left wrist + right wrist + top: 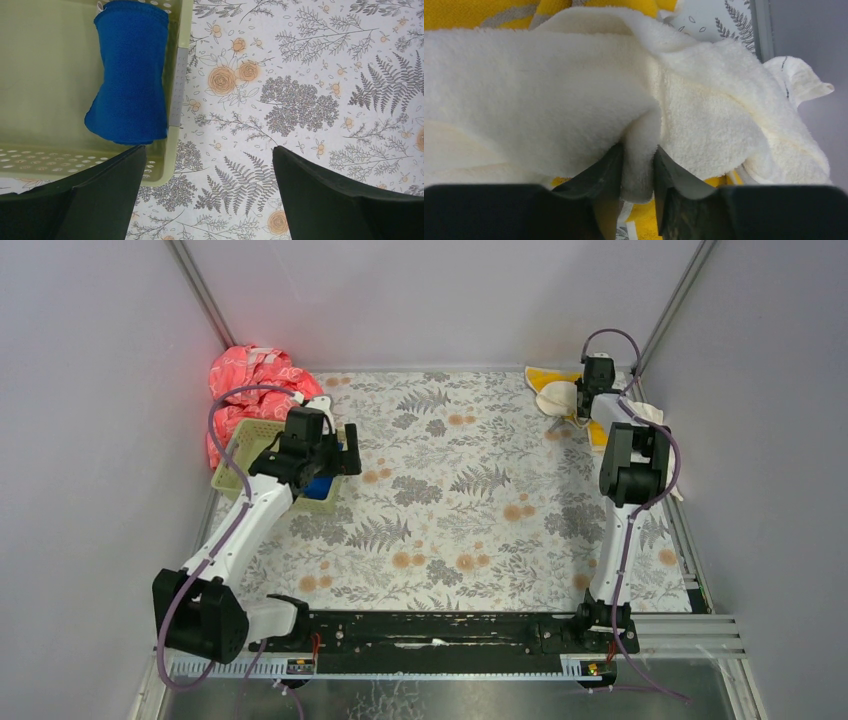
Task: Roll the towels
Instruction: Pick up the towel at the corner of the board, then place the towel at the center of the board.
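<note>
Our right claw [639, 167] pinches the cream towel [549, 100]; our left claw [207, 167] hangs released near the blue towel [130, 75] in the basket [45, 75].

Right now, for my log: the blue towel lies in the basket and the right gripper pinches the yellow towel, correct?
No: the right wrist view shows the right gripper pinching the cream-white towel. The blue towel is in the basket.

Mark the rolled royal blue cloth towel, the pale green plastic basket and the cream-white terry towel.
Rolled royal blue cloth towel [131, 75]: left wrist view, middle of the roll.
Pale green plastic basket [45, 75]: left wrist view, bare floor.
Cream-white terry towel [549, 100]: right wrist view, broad left fold.
</note>
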